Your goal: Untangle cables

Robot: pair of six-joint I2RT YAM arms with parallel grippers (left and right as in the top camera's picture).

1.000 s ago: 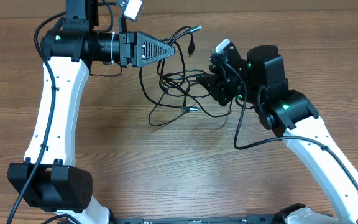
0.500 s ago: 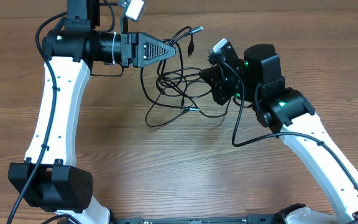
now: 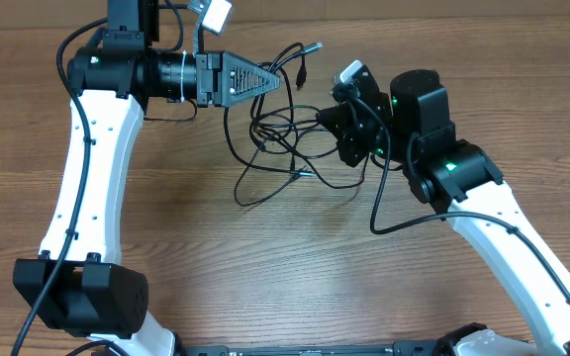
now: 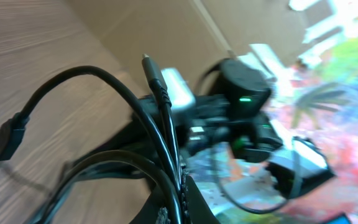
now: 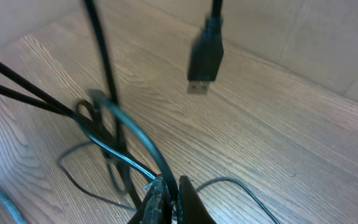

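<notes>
Cables: thin, light, floppy black cords with slick jackets, so I judge it best to pinch one strand close to a plug, not the knot. They're a loose tangle of loops near the middle of the counter's far edge, part strung between my arms, the rest draped on the wood. USB plug dangles free and a silver-tipped plug sticks up. My left fingers are clamped on a few strands, right fingers pinched on one.
</notes>
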